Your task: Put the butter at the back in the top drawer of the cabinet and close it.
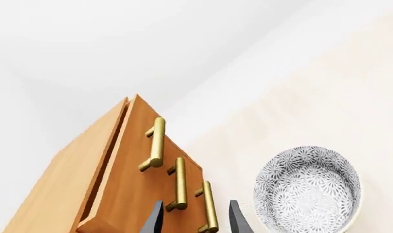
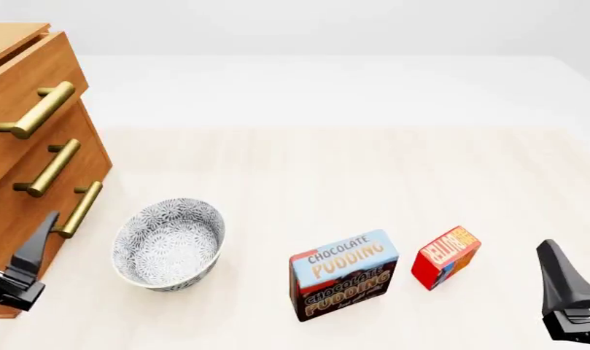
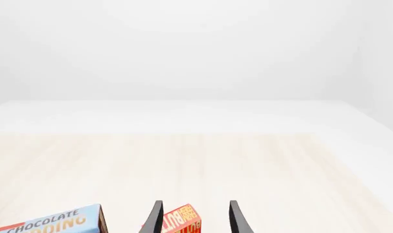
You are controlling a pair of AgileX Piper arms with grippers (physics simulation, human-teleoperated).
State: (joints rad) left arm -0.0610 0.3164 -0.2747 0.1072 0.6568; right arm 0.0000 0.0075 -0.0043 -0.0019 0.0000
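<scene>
The butter [image 2: 446,255], a small red box with white lettering, stands on the table right of centre. It also shows low in the right wrist view as the butter [image 3: 180,221], ahead of my open right gripper [image 3: 196,221] and apart from it. In the front view my right gripper [image 2: 557,266] is at the lower right, right of the butter. The wooden cabinet [image 2: 3,211] stands at the far left. Its top drawer [image 2: 17,98] sits slightly out from the body, with a dark gap showing beside the top drawer [image 1: 128,160]. My left gripper [image 1: 196,221] is open, empty, facing the brass handles.
A blue-and-brown chocolate pudding box [image 2: 343,273] stands just left of the butter. A patterned grey bowl [image 2: 168,243] sits between the pudding box and the cabinet, close to my left gripper [image 2: 37,244]. Bare table stretches behind them.
</scene>
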